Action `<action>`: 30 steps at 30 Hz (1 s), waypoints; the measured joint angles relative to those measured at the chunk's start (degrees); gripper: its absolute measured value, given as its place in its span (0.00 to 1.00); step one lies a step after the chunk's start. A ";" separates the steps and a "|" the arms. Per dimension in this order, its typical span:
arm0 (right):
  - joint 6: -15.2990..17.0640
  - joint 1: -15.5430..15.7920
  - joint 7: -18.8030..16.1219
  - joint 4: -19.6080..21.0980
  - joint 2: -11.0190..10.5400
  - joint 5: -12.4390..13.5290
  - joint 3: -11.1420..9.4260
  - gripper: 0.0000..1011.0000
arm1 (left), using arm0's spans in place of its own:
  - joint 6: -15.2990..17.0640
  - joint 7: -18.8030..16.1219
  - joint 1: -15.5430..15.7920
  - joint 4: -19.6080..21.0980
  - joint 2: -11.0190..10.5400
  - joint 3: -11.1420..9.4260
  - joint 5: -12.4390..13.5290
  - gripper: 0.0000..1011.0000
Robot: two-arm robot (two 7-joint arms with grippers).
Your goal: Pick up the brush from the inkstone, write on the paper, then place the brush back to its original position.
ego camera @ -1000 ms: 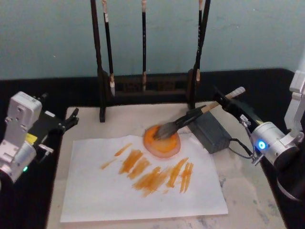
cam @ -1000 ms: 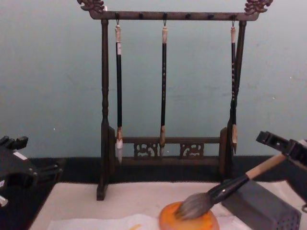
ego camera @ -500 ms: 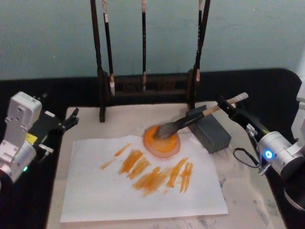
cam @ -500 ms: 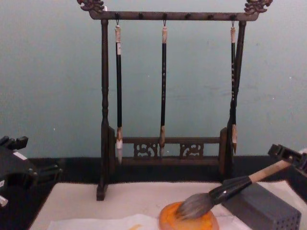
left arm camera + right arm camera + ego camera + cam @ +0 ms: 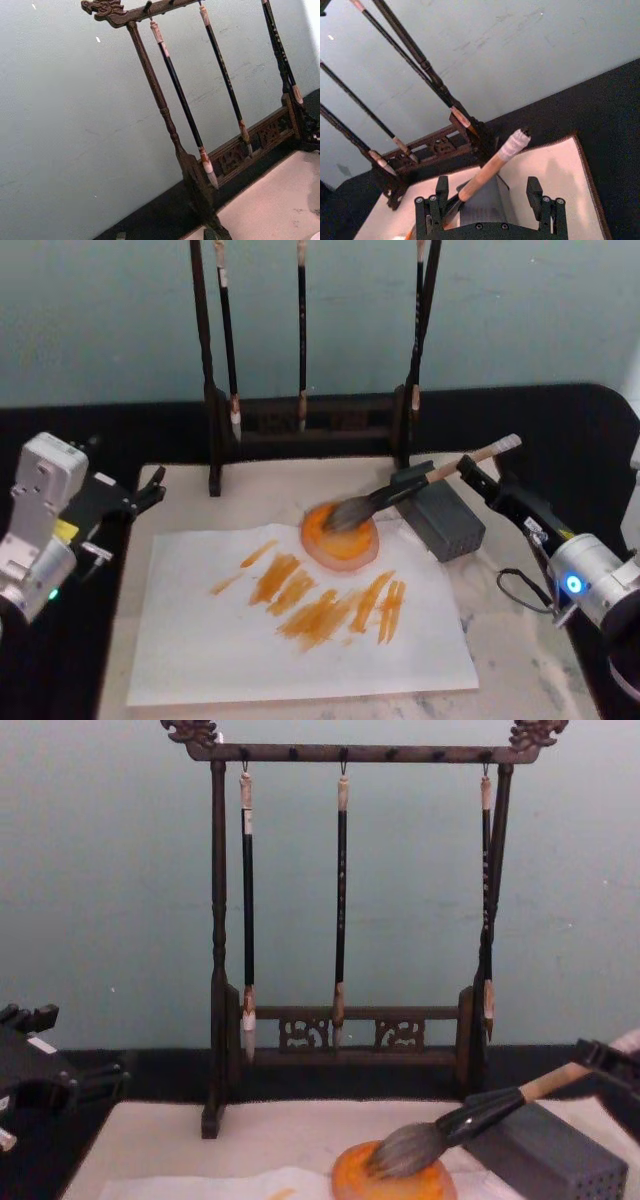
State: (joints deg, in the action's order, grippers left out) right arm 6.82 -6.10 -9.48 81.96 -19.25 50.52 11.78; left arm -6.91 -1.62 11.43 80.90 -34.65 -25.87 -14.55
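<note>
The brush [image 5: 385, 498] lies at a slant, its grey bristles on the orange inkstone [image 5: 340, 542] and its pale handle propped on the grey block [image 5: 445, 515]. The paper [image 5: 300, 640] lies in front of the inkstone and carries several orange strokes. My right gripper [image 5: 480, 476] is open at the handle's whitish end. In the right wrist view its fingers [image 5: 441, 187] stand wide apart on either side of the handle [image 5: 490, 165] without touching it. The chest view shows the brush [image 5: 450, 1128] resting on the inkstone [image 5: 395, 1185]. My left gripper [image 5: 140, 495] is parked open at the mat's left edge.
A dark wooden brush stand [image 5: 300, 425] with three thin hanging brushes stands behind the cream mat [image 5: 520, 640]. The perforated grey block [image 5: 545, 1155] sits to the right of the inkstone. Black table surface surrounds the mat.
My right gripper has drawn back to the right and toward me along the handle, now at its end. The brush stays resting on the inkstone and block. The left arm has not moved.
</note>
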 joint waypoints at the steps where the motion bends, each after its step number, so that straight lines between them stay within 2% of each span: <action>1: 0.00 0.34 -0.01 0.35 -0.20 0.00 0.02 0.99 | 0.00 0.00 0.00 0.00 0.00 0.00 0.00 0.99; 7: -0.91 3.44 0.25 3.24 -1.82 -1.22 0.25 0.99 | 0.00 0.00 0.00 0.00 0.00 0.00 0.00 0.99; 11: -3.38 5.17 0.08 4.61 -2.83 -4.48 0.88 0.99 | 0.00 0.00 0.00 0.00 0.00 0.00 0.00 0.99; 12: -4.75 5.69 0.02 4.97 -3.09 -6.42 1.23 0.99 | 0.00 0.00 0.00 0.00 0.00 0.00 0.00 0.99; 14: -6.18 6.05 0.01 5.22 -3.30 -8.60 1.64 0.99 | 0.00 0.00 0.00 0.00 0.00 0.00 0.00 0.99; 15: -7.63 6.26 0.15 5.31 -3.43 -10.76 2.13 0.99 | 0.00 0.00 0.00 0.00 0.00 0.01 0.00 0.99; 16: -7.63 6.26 0.15 5.31 -3.43 -10.76 2.13 0.99 | 0.00 0.00 0.00 0.00 0.00 0.00 0.00 0.99; 17: -9.07 6.36 0.40 5.31 -3.48 -13.05 2.70 0.99 | 0.00 0.00 0.00 0.00 0.00 0.00 0.00 0.99; 18: -9.81 6.36 0.58 5.30 -3.50 -14.26 3.00 0.99 | 0.00 0.00 0.00 0.00 0.00 0.00 0.00 0.99; 19: -11.19 6.27 1.11 5.09 -3.52 -16.85 3.63 0.99 | 0.00 0.00 0.00 0.00 0.00 0.00 0.00 0.99; 21: -12.40 6.08 1.81 4.75 -3.52 -19.50 4.26 0.99 | 0.00 0.00 0.00 0.00 0.00 0.00 0.00 0.99; 22: -13.32 5.76 2.58 4.31 -3.50 -21.91 4.85 0.99 | 0.00 0.00 0.00 0.00 0.00 0.00 0.00 0.99; 23: -13.32 5.76 2.58 4.31 -3.50 -21.91 4.85 0.99 | 0.00 0.00 0.00 0.00 0.00 0.00 0.00 0.99; 24: -14.81 5.13 4.06 3.24 -3.31 -26.04 5.84 0.99 | 0.00 0.00 0.00 0.00 0.00 0.00 0.00 0.99; 25: -14.81 5.13 4.06 3.24 -3.31 -26.04 5.84 0.99 | 0.00 0.00 0.00 0.00 0.00 0.00 0.00 0.99; 26: -15.65 4.70 5.04 2.44 -3.16 -28.61 6.41 0.99 | 0.00 0.00 0.00 0.00 0.00 0.00 0.00 0.99; 29: -16.78 3.93 6.45 1.05 -2.75 -32.37 7.19 0.99 | 0.00 0.00 0.00 0.00 0.00 0.00 0.00 0.99; 30: -16.91 3.79 6.62 0.76 -2.67 -32.89 7.28 0.99 | 0.00 0.00 0.00 0.00 0.00 0.00 0.00 0.99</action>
State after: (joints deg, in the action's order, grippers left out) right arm -10.09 -2.32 -2.86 82.72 -21.92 17.63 19.06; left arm -6.91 -1.62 11.43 80.90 -34.64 -25.86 -14.55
